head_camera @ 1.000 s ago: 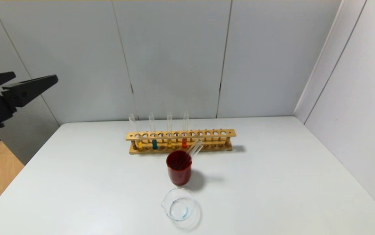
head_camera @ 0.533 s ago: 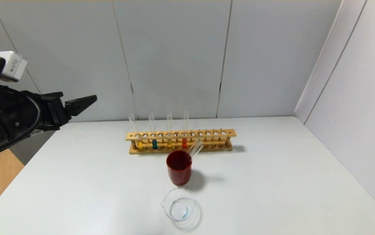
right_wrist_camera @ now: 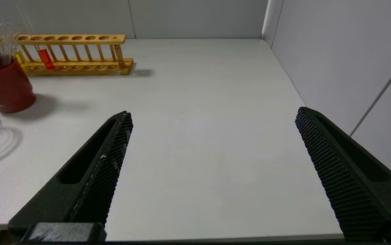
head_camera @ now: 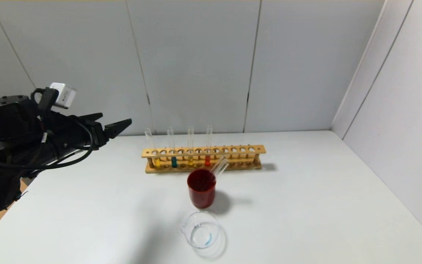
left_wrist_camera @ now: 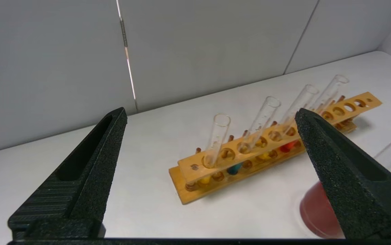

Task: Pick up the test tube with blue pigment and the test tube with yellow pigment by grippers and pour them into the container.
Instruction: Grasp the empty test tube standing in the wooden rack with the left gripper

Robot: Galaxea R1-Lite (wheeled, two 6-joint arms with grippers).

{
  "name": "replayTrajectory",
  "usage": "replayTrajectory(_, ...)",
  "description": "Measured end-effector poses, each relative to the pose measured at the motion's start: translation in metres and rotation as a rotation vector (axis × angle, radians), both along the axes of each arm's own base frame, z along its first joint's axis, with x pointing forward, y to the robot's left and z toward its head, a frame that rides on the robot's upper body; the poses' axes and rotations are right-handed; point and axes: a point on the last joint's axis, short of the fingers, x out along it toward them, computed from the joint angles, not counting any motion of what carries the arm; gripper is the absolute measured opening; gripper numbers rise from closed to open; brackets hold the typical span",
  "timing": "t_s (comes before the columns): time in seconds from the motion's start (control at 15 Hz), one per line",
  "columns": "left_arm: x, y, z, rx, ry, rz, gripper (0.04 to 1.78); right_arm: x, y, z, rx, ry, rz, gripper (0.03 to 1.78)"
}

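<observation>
The test tube with blue pigment (head_camera: 173, 151), a slim clear glass tube with a teal-blue tip, stands upright in the long wooden rack (head_camera: 233, 150) at the far middle of the white table (head_camera: 324, 205), second from the rack's left end. The test tube with yellow pigment (head_camera: 153, 150), a slim clear tube tipped lemon yellow, stands in the end hole just beside it. Two more tubes follow along the rack, one amber-tipped (head_camera: 190, 148) and one orange-red (head_camera: 208, 146).

The left gripper (head_camera: 113, 124), a black two-jawed claw carrying a white boxy camera, reaches out level from the left side above the table's far-left corner, its tips aimed toward the rack and well apart from it. Its jaws are spread wide with nothing between them.

The translucent red cup (head_camera: 201, 189) stands in front of the rack with a few empty clear tubes (head_camera: 219, 167) leaning in it. The container (head_camera: 200, 230), a squat clear glass beaker, sits nearer the robot.

The right gripper (right_wrist_camera: 212, 119) is held level and raised at the table's near right edge, jaws wide and empty.
</observation>
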Motion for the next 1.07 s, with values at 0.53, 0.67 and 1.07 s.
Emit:
replayTrajectory(0.53, 0.037, 0.002, -0.042, -0.005, -0.068, -0.225, 1.72, 0.000, 0.000, 0.000, 0.001, 0.000, 0.000, 1.75)
replayTrajectory(0.67, 0.038, 0.002, -0.049, -0.006, -0.051, -0.299, 1.59, 0.000, 0.000, 0.000, 0.000, 0.000, 0.000, 1.75)
replayTrajectory(1.07, 0.044, 0.004, -0.070, 0.006, -0.073, -0.324, 0.65, 0.000, 0.000, 0.000, 0.000, 0.000, 0.000, 1.75)
